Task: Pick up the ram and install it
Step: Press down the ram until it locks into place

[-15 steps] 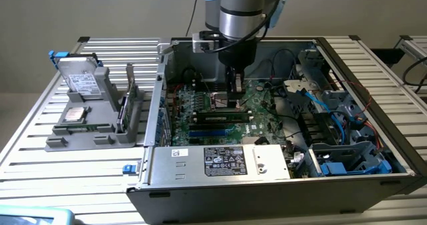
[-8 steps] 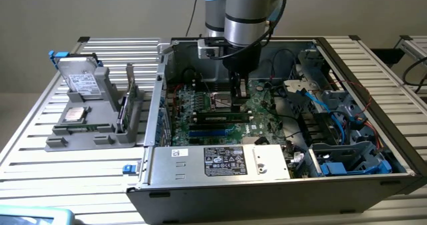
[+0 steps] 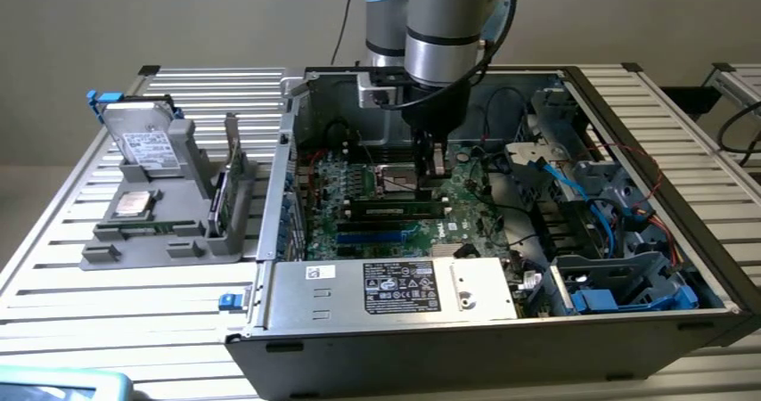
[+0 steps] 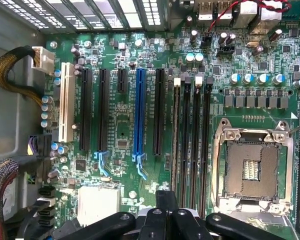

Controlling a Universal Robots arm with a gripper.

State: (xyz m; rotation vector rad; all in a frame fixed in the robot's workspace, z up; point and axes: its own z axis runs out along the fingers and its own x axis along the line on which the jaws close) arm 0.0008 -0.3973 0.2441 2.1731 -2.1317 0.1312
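The black 2-fingered gripper is seen clenched and empty above the large green motherboard, inside the open grey metal computer case. The long, thin green ram stick is seated in a slot just beside it.

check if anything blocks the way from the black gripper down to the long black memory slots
Nothing visible does. The shut gripper hangs just over the black memory slots on the green motherboard; the sleeved cables lie off to one side.
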